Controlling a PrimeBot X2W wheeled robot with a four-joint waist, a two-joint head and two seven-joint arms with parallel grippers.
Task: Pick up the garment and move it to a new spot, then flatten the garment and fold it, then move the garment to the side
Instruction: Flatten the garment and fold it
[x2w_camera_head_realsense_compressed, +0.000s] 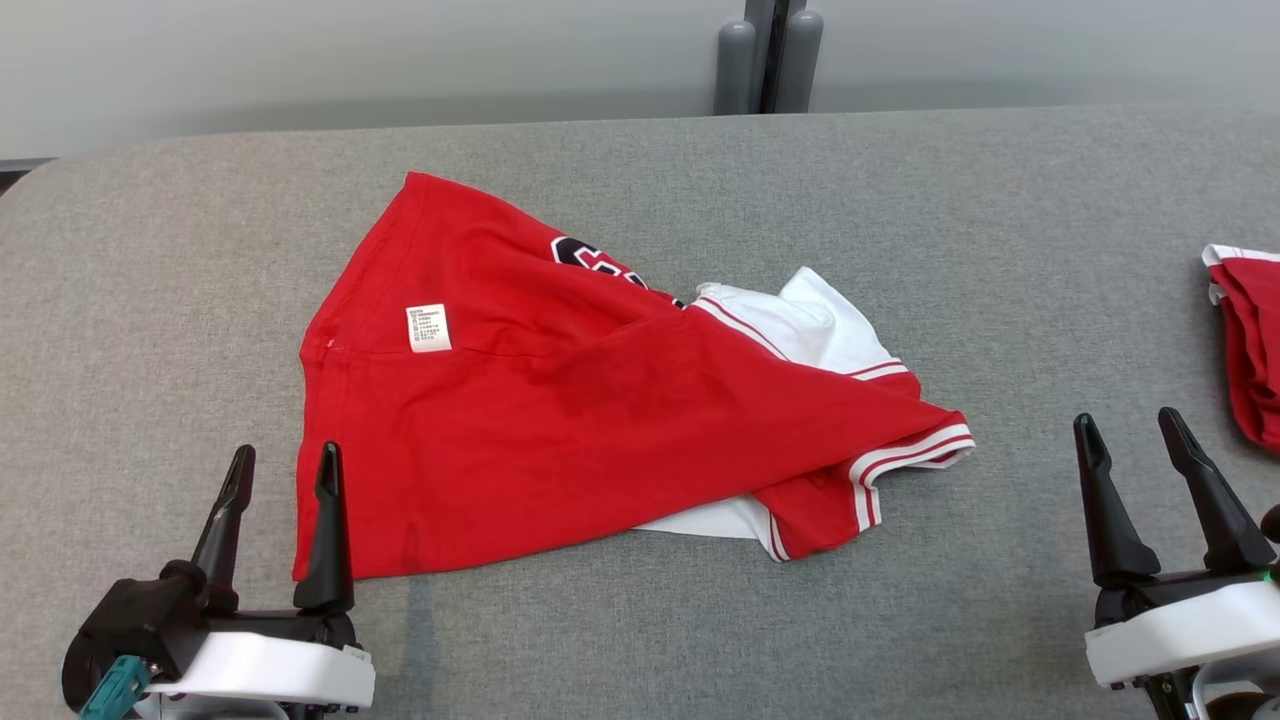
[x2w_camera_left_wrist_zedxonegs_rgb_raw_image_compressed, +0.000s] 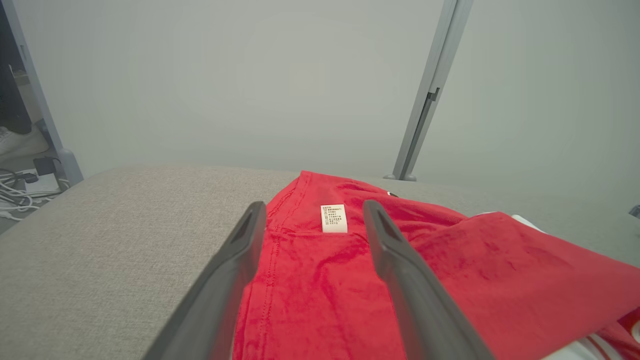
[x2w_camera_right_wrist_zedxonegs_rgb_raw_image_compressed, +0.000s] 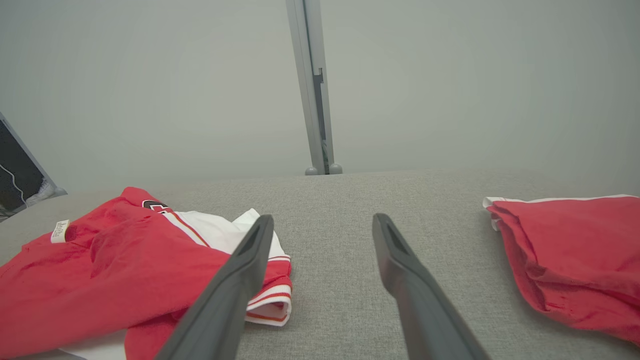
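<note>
Crumpled red-and-white cloth garment (x2w_camera_head_realsense_compressed: 560, 420) on grey cloth-covered table (x2w_camera_head_realsense_compressed: 700, 620); left gripper (x2w_camera_head_realsense_compressed: 285, 450) and right gripper (x2w_camera_head_realsense_compressed: 1127, 415) both wide apart, empty.

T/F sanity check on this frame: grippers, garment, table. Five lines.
1. The left gripper and right gripper are open and empty. True.
2. The red garment lies flat, fully spread. False: it is bunched and folded over itself.
3. A white care label shows on it. True.
4. Nothing else lies on the table. False: a second red garment sits at its right edge.
5. The left gripper is nearer the red garment. True.
</note>
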